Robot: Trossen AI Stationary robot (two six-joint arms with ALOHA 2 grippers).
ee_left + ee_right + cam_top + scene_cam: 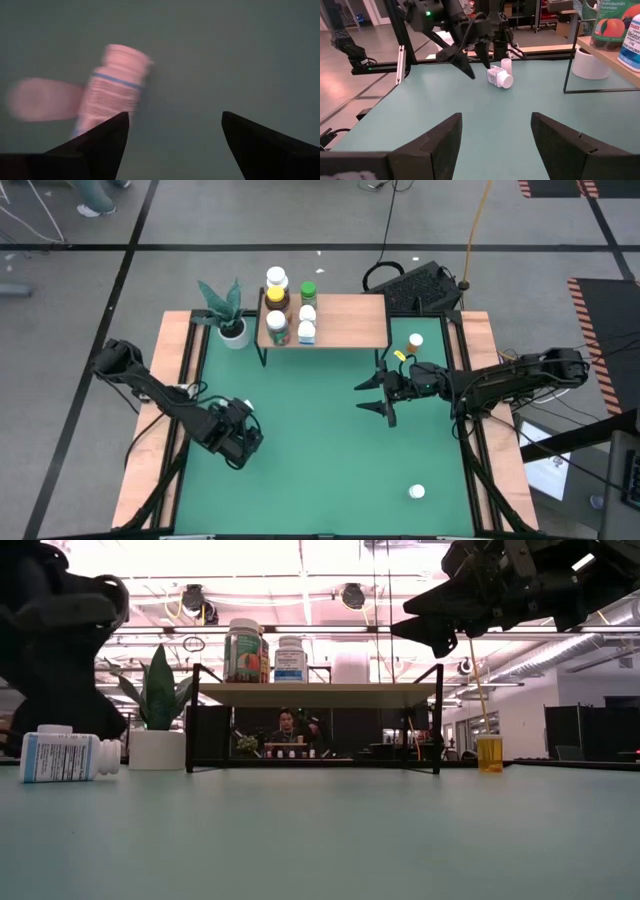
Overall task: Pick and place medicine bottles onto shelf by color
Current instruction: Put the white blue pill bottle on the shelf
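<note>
Across the high view, a green-topped bench [320, 450] carries a small light-wood shelf [350, 320] at its far edge, with five medicine bottles [290, 305] grouped on the shelf's left end and a potted plant [228, 310] just beside it. The left tool [243, 432] hangs over the left part of the bench, hiding most of a white bottle; only a bit of white shows by it. The right tool [372, 395] sits near the middle right with its two fingers spread and nothing between them. An orange bottle [415, 342] stands right of the shelf, and a white-capped bottle [417, 492] stands near the front right corner. At bench height, the low view shows a white-and-blue bottle [65, 755] lying on its side at left, two bottles on the shelf [320, 693], the plant's white pot [157, 748] beside it, and a small amber bottle [489, 752] at right. A person sits far behind the shelf. From the left wrist, the fallen white bottle with a blue band [112, 92] lies on the green top, just beyond the left tool's [172, 130] parted, empty fingers. From the right wrist, the right tool's [495, 130] fingers are apart and empty, and farther off the left arm hovers over the fallen bottle [499, 77].
</note>
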